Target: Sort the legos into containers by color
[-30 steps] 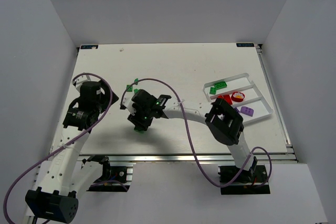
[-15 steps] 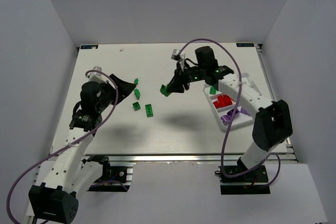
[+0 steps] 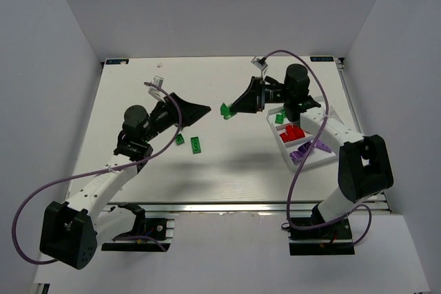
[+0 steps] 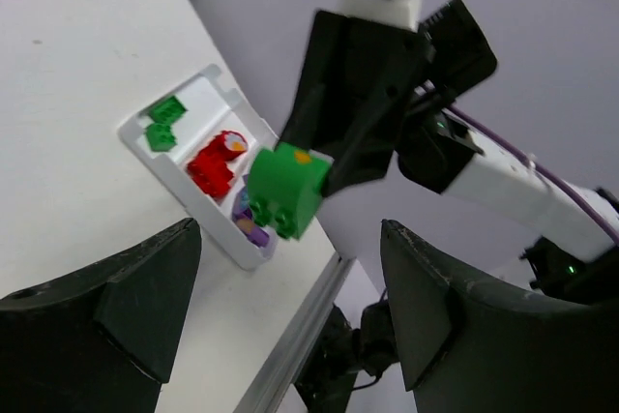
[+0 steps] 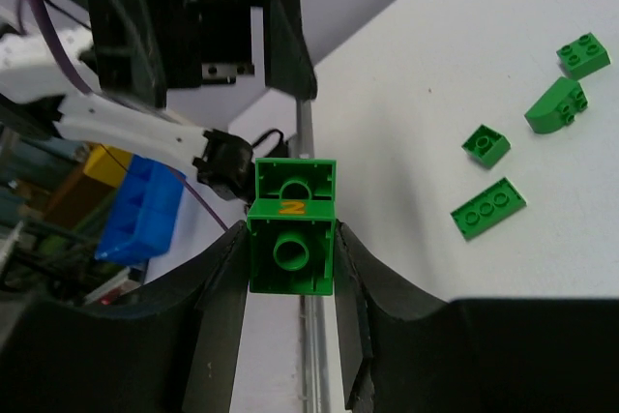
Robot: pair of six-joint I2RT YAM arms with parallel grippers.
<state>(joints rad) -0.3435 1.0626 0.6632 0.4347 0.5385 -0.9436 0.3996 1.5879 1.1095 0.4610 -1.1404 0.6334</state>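
**Green brick off the bench and on its way to the tray**

A second ago the right arm reached low across to the left of the middle, down among the loose pieces. Half a second ago it had risen; now it hangs over the middle of the bench, towards the far edge and just left of the tray (image 4: 179, 191), a little closer to it than before.

The right fingers (image 5: 218, 326) are clenched on a green brick (image 5: 292, 229), held by its two sides, clear of the bench (image 3: 227, 170) and not yet over the tray. The left fingers (image 4: 106, 307) have swung up towards the middle; they are spread wide and hold nothing, pointing at the carried brick.

So the pick looks done and the carry is under way; the left hand looks set to take the brick before the drop. The tray sits by the right edge; green pieces (image 4: 160, 121) lie in its far section, red pieces (image 4: 215, 162) in the middle one and purple pieces (image 3: 303, 151) in the near one, so the far section is the likely target.

Four loose green pieces (image 5: 488, 208) show on the bench left of the middle in the right wrist view; the sorting is not finished.
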